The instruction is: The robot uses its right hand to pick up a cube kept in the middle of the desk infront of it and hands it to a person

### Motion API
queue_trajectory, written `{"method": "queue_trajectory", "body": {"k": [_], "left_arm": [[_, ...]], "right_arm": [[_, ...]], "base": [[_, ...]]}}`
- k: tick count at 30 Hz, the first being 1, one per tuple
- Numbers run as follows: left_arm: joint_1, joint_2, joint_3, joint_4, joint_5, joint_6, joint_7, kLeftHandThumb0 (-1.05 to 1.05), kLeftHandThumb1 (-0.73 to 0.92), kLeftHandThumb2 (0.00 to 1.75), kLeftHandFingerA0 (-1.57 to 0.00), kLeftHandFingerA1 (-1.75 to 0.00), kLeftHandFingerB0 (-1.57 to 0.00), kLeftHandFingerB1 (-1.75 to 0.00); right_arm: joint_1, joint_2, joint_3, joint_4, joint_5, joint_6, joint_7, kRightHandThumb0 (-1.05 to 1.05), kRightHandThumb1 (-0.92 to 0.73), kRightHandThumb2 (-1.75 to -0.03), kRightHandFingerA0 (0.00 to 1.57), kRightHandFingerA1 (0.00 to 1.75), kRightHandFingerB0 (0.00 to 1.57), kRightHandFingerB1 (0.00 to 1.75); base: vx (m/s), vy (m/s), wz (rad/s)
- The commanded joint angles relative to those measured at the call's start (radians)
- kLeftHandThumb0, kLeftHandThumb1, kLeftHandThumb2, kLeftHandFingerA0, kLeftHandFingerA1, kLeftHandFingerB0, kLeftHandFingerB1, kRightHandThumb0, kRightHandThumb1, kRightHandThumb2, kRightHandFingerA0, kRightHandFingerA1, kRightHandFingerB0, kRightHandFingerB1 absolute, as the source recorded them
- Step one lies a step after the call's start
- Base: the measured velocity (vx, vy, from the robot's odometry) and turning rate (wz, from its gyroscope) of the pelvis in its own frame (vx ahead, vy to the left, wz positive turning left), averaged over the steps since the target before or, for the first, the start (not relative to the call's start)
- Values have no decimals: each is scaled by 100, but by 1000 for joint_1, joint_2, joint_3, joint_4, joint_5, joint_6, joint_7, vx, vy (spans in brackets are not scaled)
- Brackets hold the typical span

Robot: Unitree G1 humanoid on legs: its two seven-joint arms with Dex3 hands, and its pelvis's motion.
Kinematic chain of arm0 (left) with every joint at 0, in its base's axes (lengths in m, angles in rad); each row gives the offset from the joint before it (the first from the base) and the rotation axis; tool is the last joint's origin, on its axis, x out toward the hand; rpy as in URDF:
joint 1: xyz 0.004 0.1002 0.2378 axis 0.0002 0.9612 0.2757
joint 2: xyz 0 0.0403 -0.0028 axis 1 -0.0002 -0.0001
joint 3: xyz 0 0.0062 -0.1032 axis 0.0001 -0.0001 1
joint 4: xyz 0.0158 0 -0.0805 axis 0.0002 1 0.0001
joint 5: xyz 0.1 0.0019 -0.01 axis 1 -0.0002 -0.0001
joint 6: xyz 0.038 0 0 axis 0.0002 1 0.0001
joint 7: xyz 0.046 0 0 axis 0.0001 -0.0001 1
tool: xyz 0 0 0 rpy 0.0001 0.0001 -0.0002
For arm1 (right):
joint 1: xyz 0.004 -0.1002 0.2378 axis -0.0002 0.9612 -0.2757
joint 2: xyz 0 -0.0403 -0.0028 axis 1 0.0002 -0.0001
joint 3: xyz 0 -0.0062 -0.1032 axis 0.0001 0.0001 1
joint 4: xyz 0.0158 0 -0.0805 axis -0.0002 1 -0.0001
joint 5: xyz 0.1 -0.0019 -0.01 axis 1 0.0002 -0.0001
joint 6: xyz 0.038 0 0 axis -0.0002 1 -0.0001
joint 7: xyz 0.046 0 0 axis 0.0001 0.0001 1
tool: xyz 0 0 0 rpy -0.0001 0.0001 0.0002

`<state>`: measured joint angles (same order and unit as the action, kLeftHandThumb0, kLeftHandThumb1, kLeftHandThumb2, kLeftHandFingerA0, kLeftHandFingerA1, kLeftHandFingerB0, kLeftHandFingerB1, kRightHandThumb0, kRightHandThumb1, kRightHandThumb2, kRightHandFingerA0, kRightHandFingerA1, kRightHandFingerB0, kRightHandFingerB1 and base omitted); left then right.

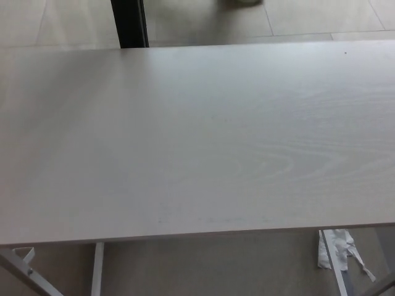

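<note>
The head view shows only the pale wood-grain desk (pixel 197 142), with nothing lying on its top. No cube is in view anywhere. Neither of my hands shows in the picture. At the top edge, beyond the desk's far side, a dark blurred shape that looks like a person's foot (pixel 239 3) stands on the tiled floor.
A black post (pixel 128 23) rises behind the far edge of the desk at the upper left. White metal desk legs (pixel 97 268) show below the front edge. Crumpled white paper or tape (pixel 338 248) lies on the floor at the lower right.
</note>
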<state>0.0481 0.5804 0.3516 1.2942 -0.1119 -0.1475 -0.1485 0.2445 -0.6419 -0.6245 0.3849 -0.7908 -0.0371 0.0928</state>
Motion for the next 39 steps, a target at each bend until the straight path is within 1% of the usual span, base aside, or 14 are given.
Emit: {"method": "queue_trajectory", "body": {"k": [1, 4, 5, 8, 11, 12, 16, 18, 21, 27, 29, 33, 36, 39], "left_arm": [[29, 33, 33, 3, -22, -9, 11, -69, 59, 95, -55, -56, -37, -49], [15, 27, 25, 7, -10, -8, 26, -71, 59, 95, -56, -56, -39, -49], [12, 25, 27, 6, -10, -8, 28, -71, 73, 63, -66, -42, -47, -35], [14, 27, 33, 5, -13, -10, 12, -71, 59, 95, -57, -57, -36, -49], [13, 29, 35, 5, -13, -5, 9, -70, 59, 95, -57, -57, -34, -48], [16, 29, 35, 3, -13, -9, 7, -69, 74, 63, -67, -43, -40, -34], [18, 30, 26, 3, -2, -9, 11, -69, 74, 63, -65, -43, -41, -34], [23, 29, 24, 1, -1, -10, 9, -71, 59, 97, -58, -58, -32, -48], [22, 26, 26, 3, -4, -2, 11, -71, 73, 63, -69, -44, -41, -34], [14, 45, 23, 1, 0, 13, 10, -68, 59, 94, -58, -58, -34, -48], [9, 45, 13, 5, 10, 13, 14, -68, 74, 63, -65, -43, -40, -34], [3, 51, 12, 1, 10, 15, 18, -71, 73, 63, -67, -44, -40, -33], [4, 52, 10, 3, 12, 15, 16, -79, 62, 96, -61, -57, -30, -46], [3, 45, 13, 5, 7, 23, 19, -77, 61, 94, -62, -59, -31, -47]], "right_arm": [[175, -136, -314, 160, 114, 47, -373, -59, -60, -59, 92, 118, 75, 57], [119, -157, -155, 242, 72, 58, -299, -60, -59, -58, 103, 117, 67, 52], [80, -170, -101, 296, 54, 68, -296, -62, -60, -58, 98, 103, 71, 49], [-56, -189, 42, 502, 40, 17, -304, -57, -49, -91, 101, 103, 77, 66], [-104, -198, 126, 573, 13, 19, -294, -58, -59, -58, 97, 98, 76, 47], [-193, -183, 185, 696, 7, -4, -229, -57, -57, -58, 81, 56, 77, 44], [-254, -126, 77, 810, 208, -21, -86, -47, -43, -83, 50, 60, 67, 63], [-239, -102, 46, 833, 254, -30, -83, -44, -50, -55, 61, 59, 52, 45], [-206, -91, 67, 856, 265, -75, -35, -46, -51, -55, 79, 73, 38, 37], [-159, -69, 5, 896, 386, -140, 80, -50, -51, -56, 34, 50, 26, 29], [-151, -73, -5, 903, 408, -142, 89, -57, -41, -72, 24, 50, 19, 39], [-164, -63, -14, 901, 441, -167, 79, -55, -51, -56, 43, 53, 32, 31], [-175, -63, -22, 904, 472, -184, 92, -60, -43, -78, 96, 103, 36, 45], [-183, -70, -28, 908, 495, -183, 101, -52, -50, -56, 94, 116, 45, 35]], "base": [[0, 0, 0], [0, 0, 0], [0, 0, 0], [0, 0, 0], [0, 0, 0], [0, 0, 0], [0, 0, 0], [0, 0, 0], [0, 0, 0], [0, 0, 0], [0, 0, 0], [0, 0, 0], [0, 0, 0], [0, 0, 0]]}}
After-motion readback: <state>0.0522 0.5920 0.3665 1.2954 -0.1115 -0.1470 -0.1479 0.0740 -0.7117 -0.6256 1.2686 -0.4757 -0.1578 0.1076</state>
